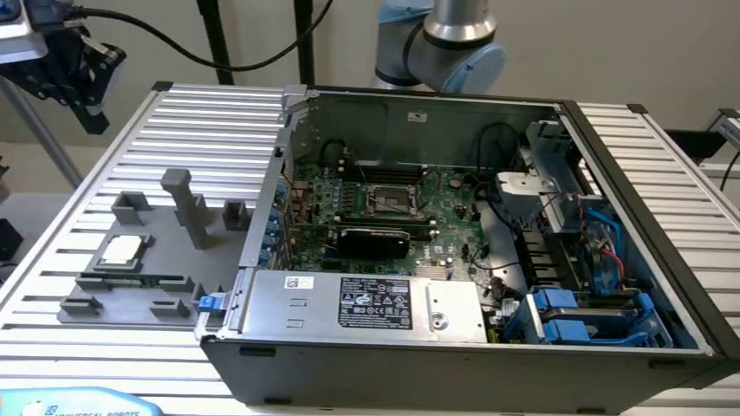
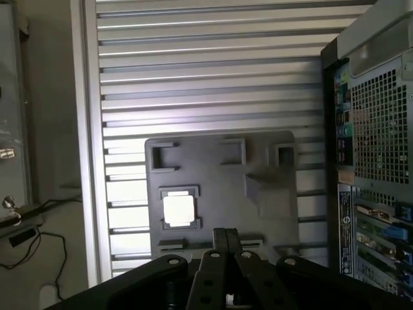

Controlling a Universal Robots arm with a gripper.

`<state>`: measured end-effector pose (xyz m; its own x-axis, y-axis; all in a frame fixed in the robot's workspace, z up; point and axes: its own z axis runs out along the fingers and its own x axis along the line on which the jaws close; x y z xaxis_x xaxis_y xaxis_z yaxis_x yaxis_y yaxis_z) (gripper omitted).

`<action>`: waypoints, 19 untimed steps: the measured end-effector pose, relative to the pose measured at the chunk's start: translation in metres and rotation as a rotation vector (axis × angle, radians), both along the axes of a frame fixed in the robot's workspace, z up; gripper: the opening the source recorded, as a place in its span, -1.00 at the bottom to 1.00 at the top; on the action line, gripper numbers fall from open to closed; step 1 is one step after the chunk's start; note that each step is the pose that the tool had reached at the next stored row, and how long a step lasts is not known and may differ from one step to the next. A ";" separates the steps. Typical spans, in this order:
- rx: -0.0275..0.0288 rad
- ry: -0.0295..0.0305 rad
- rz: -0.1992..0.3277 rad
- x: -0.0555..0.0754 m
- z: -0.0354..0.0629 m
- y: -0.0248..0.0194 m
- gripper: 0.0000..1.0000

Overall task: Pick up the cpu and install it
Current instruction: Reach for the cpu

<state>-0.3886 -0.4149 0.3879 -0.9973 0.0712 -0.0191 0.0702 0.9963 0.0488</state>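
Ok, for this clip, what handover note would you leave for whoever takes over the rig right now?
Gripper: fingers shut, holding nothing, raised above the grey fixture plate.
Cpu: lying flat in its pocket on that plate, untouched, to the exterior view's left of the open computer case.
Done: nothing yet.
Left: pick up the cpu and install it in the case.

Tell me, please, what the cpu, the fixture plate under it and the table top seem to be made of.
cpu: bright silvery top with a satin sheen, likely metal.
Fixture plate: uniform matte grey, probably plastic.
Table top: ribbed silvery slats with streaky highlights, likely extruded aluminium.
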 end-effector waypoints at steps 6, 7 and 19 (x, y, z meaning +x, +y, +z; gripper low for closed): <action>0.0000 0.0006 0.001 -0.025 -0.0055 -0.0010 -0.79; -0.0001 0.0010 0.002 -0.028 -0.0066 -0.0012 -0.79; 0.0000 0.0114 0.045 -0.038 -0.0138 -0.0015 -0.79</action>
<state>-0.4265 -0.4163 0.3741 -0.9996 0.0268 -0.0077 0.0264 0.9985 0.0483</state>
